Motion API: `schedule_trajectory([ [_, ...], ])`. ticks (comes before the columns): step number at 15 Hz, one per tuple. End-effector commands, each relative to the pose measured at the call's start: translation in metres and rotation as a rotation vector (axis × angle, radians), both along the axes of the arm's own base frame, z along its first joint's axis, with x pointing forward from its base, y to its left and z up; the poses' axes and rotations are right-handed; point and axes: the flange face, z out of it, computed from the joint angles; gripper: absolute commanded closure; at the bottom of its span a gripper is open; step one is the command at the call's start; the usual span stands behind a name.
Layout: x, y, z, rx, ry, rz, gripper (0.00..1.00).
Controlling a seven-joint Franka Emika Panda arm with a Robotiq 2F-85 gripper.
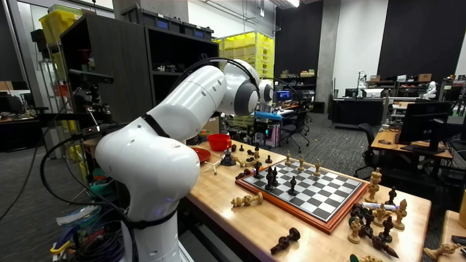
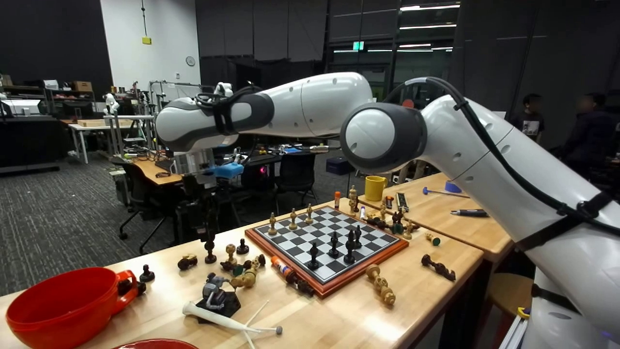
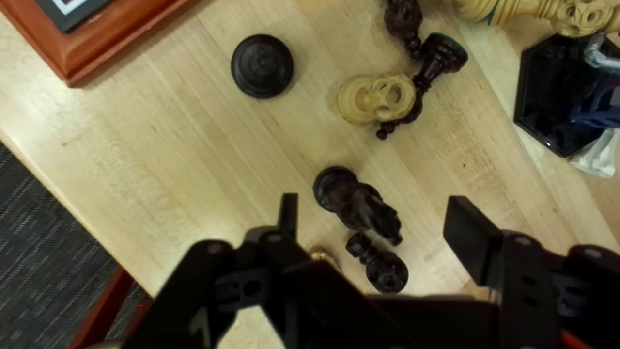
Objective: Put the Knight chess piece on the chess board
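The chess board (image 1: pixel 327 196) lies on the table in both exterior views (image 2: pixel 290 241); its wooden corner (image 3: pixel 82 53) shows at top left in the wrist view. A dark piece with a horse-head shape, the knight (image 3: pixel 363 206), stands between my fingers in the wrist view, off the board. In an exterior view the dark knight (image 2: pixel 209 254) stands upright below my gripper (image 2: pixel 203 232), near the table's far edge. My gripper (image 3: pixel 375 213) is open, with the fingers wide apart and nothing held. In an exterior view the fingers are mostly hidden behind the arm and clutter.
A dark piece (image 3: pixel 385 269) lies close beside the knight. A dark pawn (image 3: pixel 262 66) and a tan piece (image 3: pixel 375 98) against a fallen dark one are nearby. A red mug (image 2: pixel 68 305) and a small figure on a black base (image 2: pixel 218 298) stand on the table. Several pieces occupy the board.
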Motion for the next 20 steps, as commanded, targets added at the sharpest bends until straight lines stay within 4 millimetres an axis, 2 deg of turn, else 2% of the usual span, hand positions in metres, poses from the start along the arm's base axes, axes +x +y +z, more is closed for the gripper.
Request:
schedule_trajectory([
  [1,0.0,0.006,0.003,0.014,0.014,0.02,0.55],
  [6,0.0,0.008,0.007,0.017,0.009,0.03,0.94],
  [7,-0.001,0.008,0.012,0.015,0.003,0.036,0.99],
  [10,-0.003,0.012,0.042,0.012,-0.048,0.05,0.96],
  [12,-0.006,0.011,0.078,0.003,-0.11,0.055,0.96],
  [14,-0.014,0.002,0.12,-0.034,-0.155,0.036,0.96],
  [17,-0.036,-0.028,0.176,-0.111,-0.145,-0.025,0.96],
  [20,-0.068,-0.063,0.223,-0.189,-0.093,-0.106,0.96],
])
